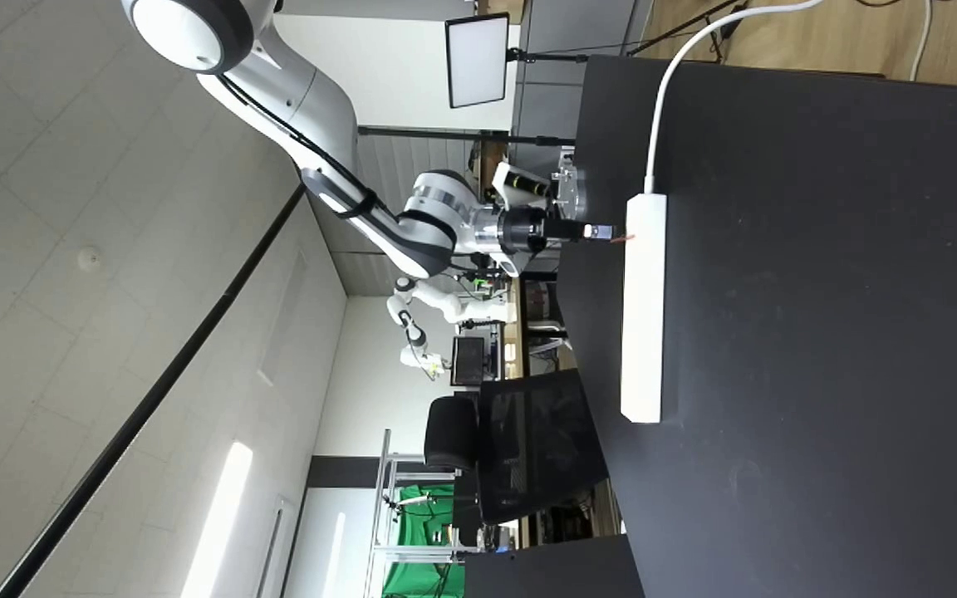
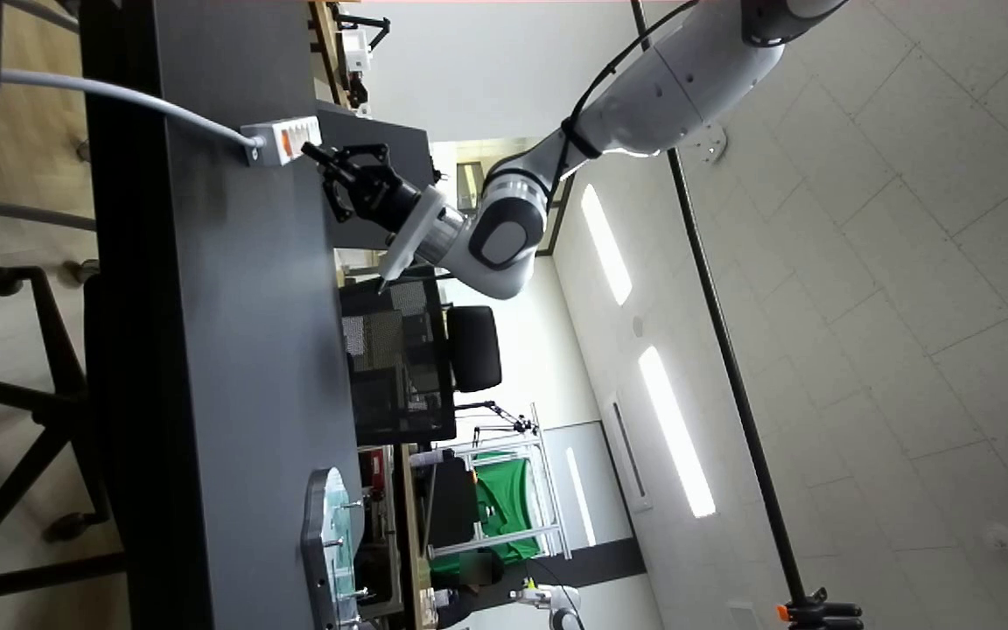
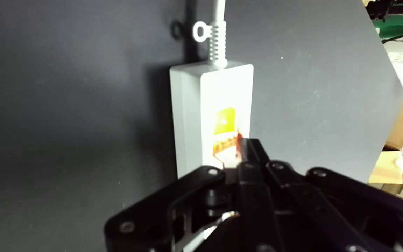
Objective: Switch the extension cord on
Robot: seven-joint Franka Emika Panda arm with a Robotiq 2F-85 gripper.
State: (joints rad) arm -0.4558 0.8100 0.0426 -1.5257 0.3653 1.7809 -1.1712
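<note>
The biggest thing in front of me is the dark table. Over it leans the white robot arm, slanting down from high up and bent sharply near the wrist. Past the table's far edge stands a black chair with a mesh back. The extension cord, a long white bar, lies flat on the table, right below the arm's lower end. The end effector, black and narrow, points down at the bar's top face, close to the end where the white cable leaves and arcs past the table's edge; its fingers are together, side by side. On that face, near the fingertips and on the cable side of them, is a bright yellow patch; smaller, and right beside the tips, is a streaky orange-red band. Glare washes the spot out, so whether the tips touch the bar I can't tell.
</note>
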